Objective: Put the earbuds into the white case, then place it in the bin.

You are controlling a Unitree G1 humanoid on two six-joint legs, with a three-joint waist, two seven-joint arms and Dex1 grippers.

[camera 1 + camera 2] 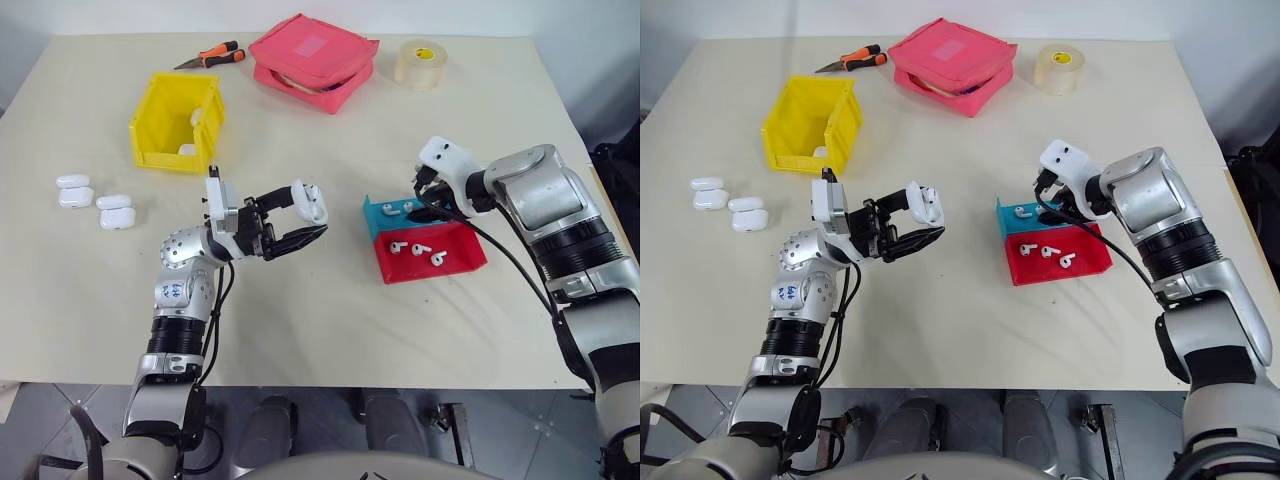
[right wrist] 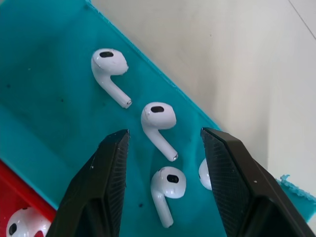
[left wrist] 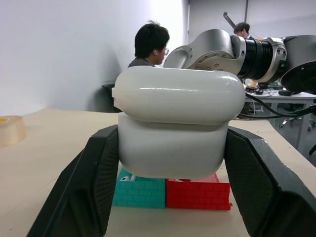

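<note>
Glossy rounded white case point(image 3: 173, 126) sits clamped between ribbed black left hand point(image 1: 300, 220) fingers.

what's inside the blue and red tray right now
Loose earbuds lie in the blue half of the tray, and three more in the red half. The right gripper covers part of the blue half.

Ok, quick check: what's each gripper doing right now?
Left gripper: shut on the white case, held up above the table.
Right gripper: open, holding nothing, over the earbuds in the tray's teal half.
</note>
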